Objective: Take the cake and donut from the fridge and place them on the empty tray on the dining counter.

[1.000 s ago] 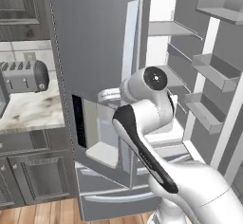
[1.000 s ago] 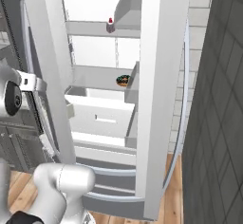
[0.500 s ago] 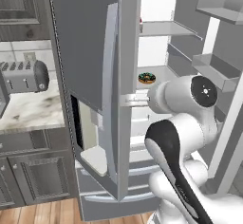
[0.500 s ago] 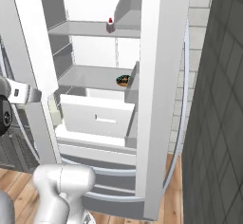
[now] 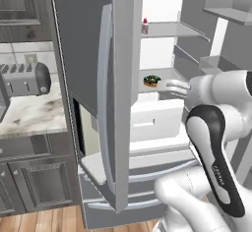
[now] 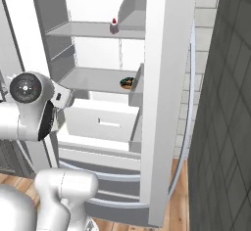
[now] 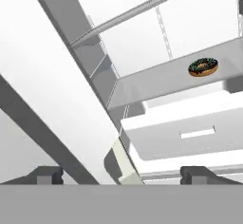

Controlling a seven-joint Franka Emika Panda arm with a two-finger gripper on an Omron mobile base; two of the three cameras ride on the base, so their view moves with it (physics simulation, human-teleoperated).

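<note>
- Two items to fetch, both on fridge shelves: donut on the middle shelf, toward its right side; cake on the upper shelf, near the front edge.
- Doors open; white drawer just below the donut shelf.
- Gripper spread wide, holding nothing, low and left of the donut, well apart.
- Step in hand, likely: reaching in for a first pick.
- Next: rise to shelf level, clear the shelf edge, straddle the donut, then close.
</note>
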